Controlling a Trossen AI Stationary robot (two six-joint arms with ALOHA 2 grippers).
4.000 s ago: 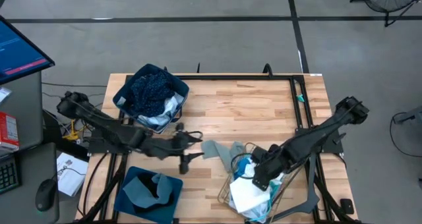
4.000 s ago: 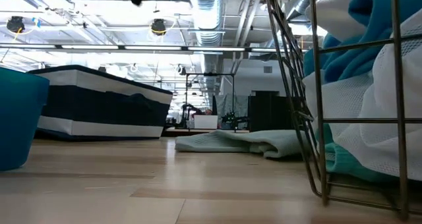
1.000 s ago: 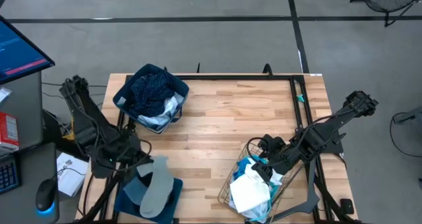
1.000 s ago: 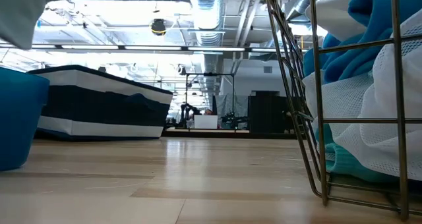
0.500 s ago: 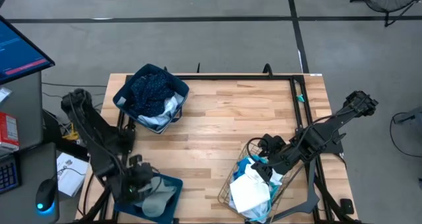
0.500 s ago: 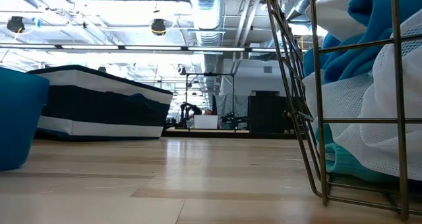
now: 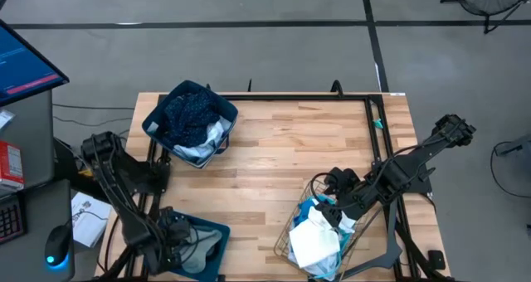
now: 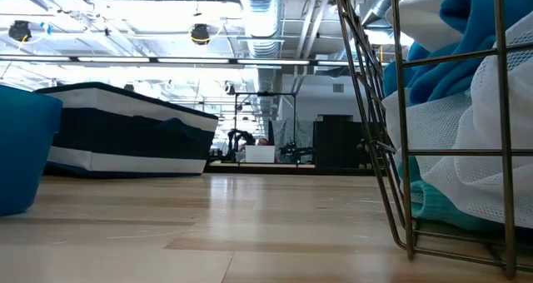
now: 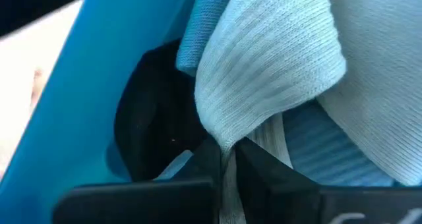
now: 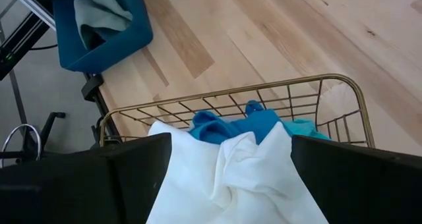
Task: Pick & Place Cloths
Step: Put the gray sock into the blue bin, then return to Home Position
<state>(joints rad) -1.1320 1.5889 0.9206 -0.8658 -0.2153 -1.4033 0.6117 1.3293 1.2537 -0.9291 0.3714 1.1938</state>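
Note:
My left gripper (image 7: 177,239) reaches down into the blue bin (image 7: 217,232) at the table's near left corner, shut on a grey ribbed cloth (image 7: 203,247) that lies bunched inside on a blue-grey cloth (image 9: 316,158). My right gripper (image 7: 338,207) hangs open above the wire basket (image 7: 286,236) at the near right. In the right wrist view it (image 10: 231,151) stands over a white cloth (image 10: 224,184) and a cyan cloth (image 10: 231,125), touching neither. A second bin (image 7: 153,124) at the far left holds a navy dotted cloth (image 7: 191,114). My left gripper pinches a fold of the grey ribbed cloth (image 9: 227,151) between its two fingers (image 9: 204,168). They come from above and point down into the bin. The cloth bulges out past the fingertips and rests on the blue-grey cloth in the bin.
Bare wood (image 7: 290,149) spans the middle of the table between the bins and the basket. A dark metal frame (image 7: 373,133) runs along the far and right edges. In the low view the basket's wires (image 8: 400,150) fill the right and the near bin's wall (image 8: 21,150) the left.
My left gripper has gone down and toward the table's near edge into the near-left bin, tipping to point downward. The grey cloth, which hung spread out above the bin, has sunk into it and bunched up.

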